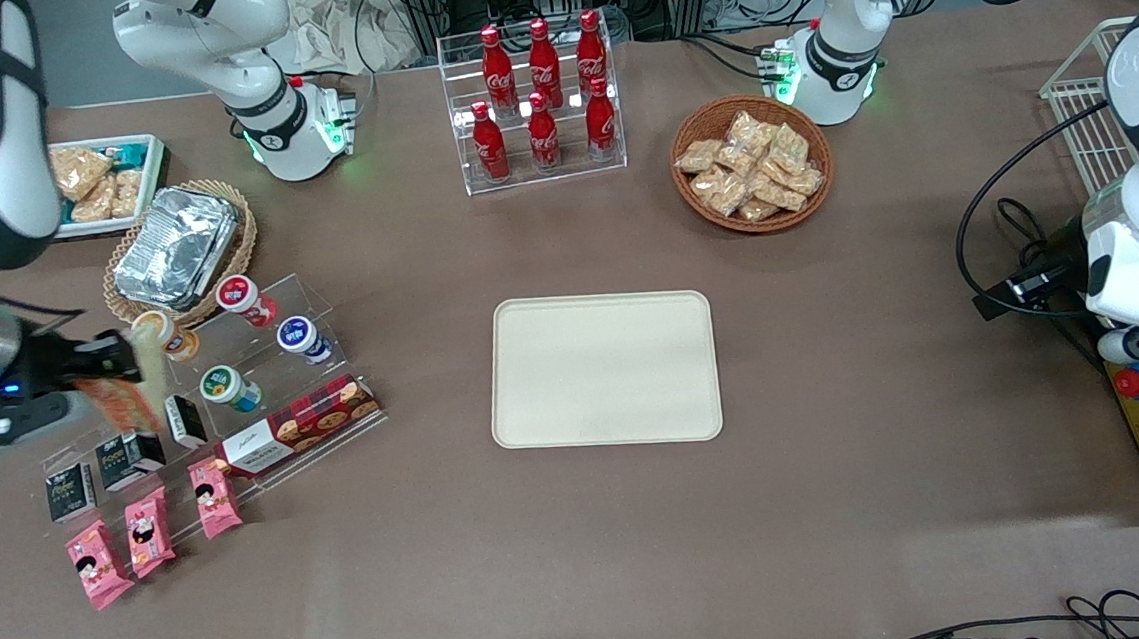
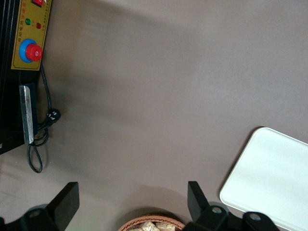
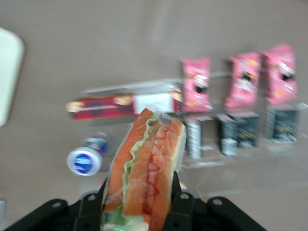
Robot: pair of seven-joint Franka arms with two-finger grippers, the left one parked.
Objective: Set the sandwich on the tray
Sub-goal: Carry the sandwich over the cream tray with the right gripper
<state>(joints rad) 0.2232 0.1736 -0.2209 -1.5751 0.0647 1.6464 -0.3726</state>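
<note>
Nearest the front camera, at the working arm's end of the brown tabletop (image 1: 843,501), we see three pink snack packets (image 1: 148,530) lying in a row, with small black boxes (image 1: 99,477) just above them on a clear acrylic stepped stand (image 1: 328,306).

Next step up holds a long red tartan biscuit box (image 1: 298,426), then round-lidded small tubs (image 1: 296,336) in red, blue and green.

We have the black two-finger hand (image 1: 107,377) hovering above that stand, clamped on the clear-wrapped triangular sandwich with orange-red and green filling (image 3: 147,168); from the wrist camera the fingers (image 3: 180,204) press both sides of the wedge, which is lifted clear of the boxes and packets below. From the front the sandwich (image 1: 128,390) shows as an orange blur at the fingertips.

Flat cream-beige rectangular tray with rounded corners (image 1: 603,369) sits mid-tabletop, well apart from the hand.

Farther back on our working side: foil container (image 1: 175,243) in a wicker basket (image 1: 239,252), then a white bin of tan snacks (image 1: 104,182).

Farthest: clear rack of red cola bottles (image 1: 539,96), and a round wicker basket of tan packets (image 1: 752,163) toward the parked arm's end.
</note>
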